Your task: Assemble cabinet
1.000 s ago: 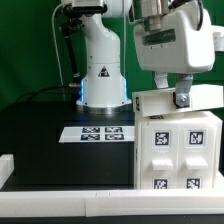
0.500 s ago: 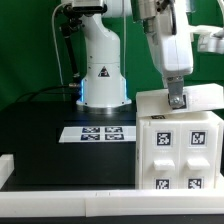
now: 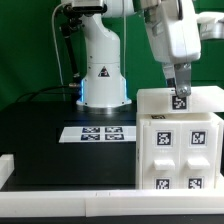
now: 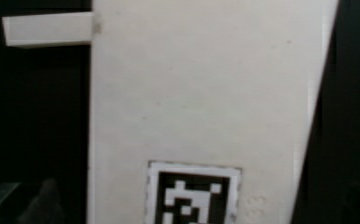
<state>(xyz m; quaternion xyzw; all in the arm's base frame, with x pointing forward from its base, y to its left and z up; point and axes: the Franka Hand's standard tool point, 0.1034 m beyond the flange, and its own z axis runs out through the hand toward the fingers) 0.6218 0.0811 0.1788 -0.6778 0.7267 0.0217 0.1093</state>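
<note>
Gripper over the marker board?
No, the gripper is at the cabinet top, on the exterior view's right of the marker board.

Bright, even light nearly washes out the large white plastic cabinet box (image 3: 180, 140) in the soft, grainy exterior view, while the wrist view shows it blurred and close against near-black surroundings.
</note>
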